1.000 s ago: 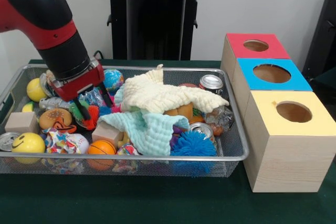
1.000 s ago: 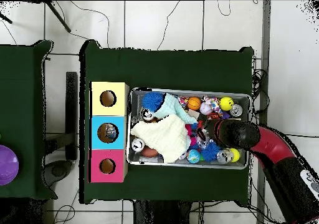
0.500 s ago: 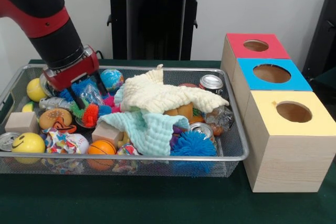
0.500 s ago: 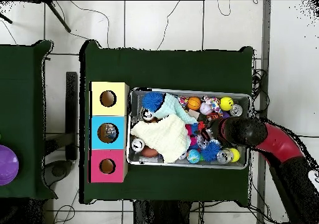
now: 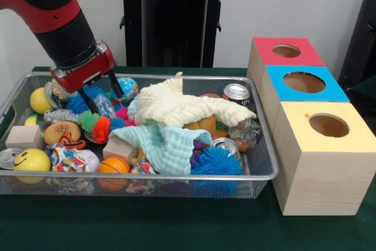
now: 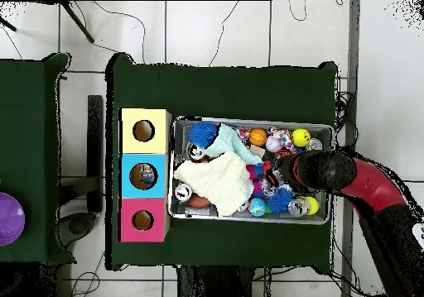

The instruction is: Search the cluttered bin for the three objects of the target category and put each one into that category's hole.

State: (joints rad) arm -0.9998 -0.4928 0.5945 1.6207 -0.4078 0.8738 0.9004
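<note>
My tool (image 5: 103,94) hangs over the far left part of the wire bin (image 5: 267,171), its two black fingers spread apart with nothing between them that I can make out, their tips just above a crinkly clear wrapper (image 5: 104,106) and a blue spiky ball (image 5: 76,103). Which category I am after is not shown, so the task's things could be any of several: the cans (image 5: 236,93) sit at the right side and one at the near left corner, the balls lie mostly along the left and front, and a good deal is buried under the cream cloth (image 5: 188,107) and the pale green cloth (image 5: 167,143) heaped in the middle. That heap is my main worry: a target hidden beneath it could be missed, and dragging a cloth with a finger could tip small things over the low rim onto the table. Down here the pieces are packed touching one another, so I judge that closing might catch the wrapper or a spiky toy (image 5: 96,126) along with, or instead of, what I want. Round balls such as the globe ball (image 5: 127,88) would likely squirt out of a two-finger pinch. The three boxes (image 5: 320,168) stand just beside the bin's right end, well apart from my tool, so a weak hold could drop on the way.
</note>
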